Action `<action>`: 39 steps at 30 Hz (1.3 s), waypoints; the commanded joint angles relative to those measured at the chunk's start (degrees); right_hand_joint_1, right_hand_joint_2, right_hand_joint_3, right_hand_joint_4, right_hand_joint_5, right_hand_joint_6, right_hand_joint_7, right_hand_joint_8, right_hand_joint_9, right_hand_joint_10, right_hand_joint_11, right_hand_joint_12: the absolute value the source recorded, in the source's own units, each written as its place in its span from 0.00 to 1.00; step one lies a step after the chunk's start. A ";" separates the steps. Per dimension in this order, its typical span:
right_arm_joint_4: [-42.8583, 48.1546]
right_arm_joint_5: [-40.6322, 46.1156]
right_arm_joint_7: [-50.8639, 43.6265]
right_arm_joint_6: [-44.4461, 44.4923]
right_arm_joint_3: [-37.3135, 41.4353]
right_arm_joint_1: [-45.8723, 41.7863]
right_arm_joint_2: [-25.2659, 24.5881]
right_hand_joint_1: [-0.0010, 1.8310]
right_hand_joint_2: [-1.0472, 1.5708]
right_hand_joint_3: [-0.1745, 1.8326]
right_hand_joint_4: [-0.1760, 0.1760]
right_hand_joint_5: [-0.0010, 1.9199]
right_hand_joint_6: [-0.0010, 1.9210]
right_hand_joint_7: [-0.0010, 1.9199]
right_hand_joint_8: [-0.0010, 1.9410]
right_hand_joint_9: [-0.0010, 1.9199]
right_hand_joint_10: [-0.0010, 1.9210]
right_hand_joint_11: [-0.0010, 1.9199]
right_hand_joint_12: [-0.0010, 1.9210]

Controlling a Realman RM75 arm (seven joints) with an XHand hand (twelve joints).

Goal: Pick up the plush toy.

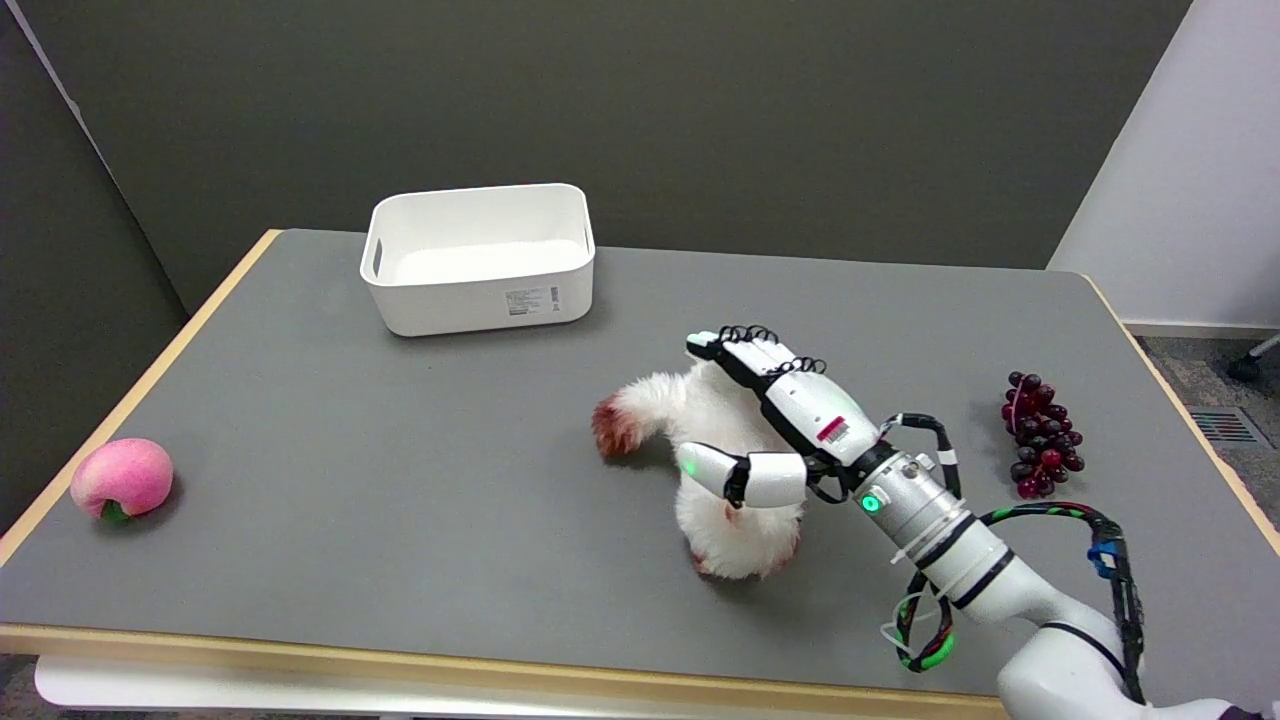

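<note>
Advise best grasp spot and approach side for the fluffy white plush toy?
Probably the thick middle of the fluffy white plush toy, from above. It lies flat and bent; its reddish ends taper and would flop. The right hand is already over that middle, thumb on the near side; the fingers are open.

A grey bench with a pale wooden edge fills most of the frame. Right of centre, a white plush toy with reddish tips lies on it, and the right hand rests over it, fingers reaching across its top and thumb against its near side. A white bin stands at upper centre, a pink peach lies at far left, and dark red grapes sit at right.
</note>
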 commanded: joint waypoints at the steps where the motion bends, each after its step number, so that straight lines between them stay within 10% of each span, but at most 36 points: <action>1: -1.86 2.54 -0.87 -5.52 -4.09 5.48 -1.80 0.23 0.65 0.47 0.30 0.06 0.17 0.06 0.15 0.00 0.32 0.00 0.53; 10: -1.95 2.54 -0.87 -9.61 -3.74 5.87 -1.94 0.35 0.64 0.54 0.34 0.05 0.17 0.06 0.17 0.05 0.41 0.10 0.77; 23: -4.19 4.64 -0.56 -17.17 -2.73 6.90 -1.64 0.31 0.62 0.55 0.39 0.03 0.19 0.02 0.09 0.00 0.21 0.00 0.45; 32: -3.46 5.12 -0.73 -20.21 -2.64 6.98 -1.48 0.34 0.62 0.55 0.40 0.03 0.16 0.01 0.07 0.00 0.26 0.01 0.61; 39: -5.82 4.62 -1.04 -11.67 -3.46 7.06 -2.16 0.49 0.66 0.56 0.29 0.09 0.19 0.13 0.20 0.13 0.49 0.23 0.87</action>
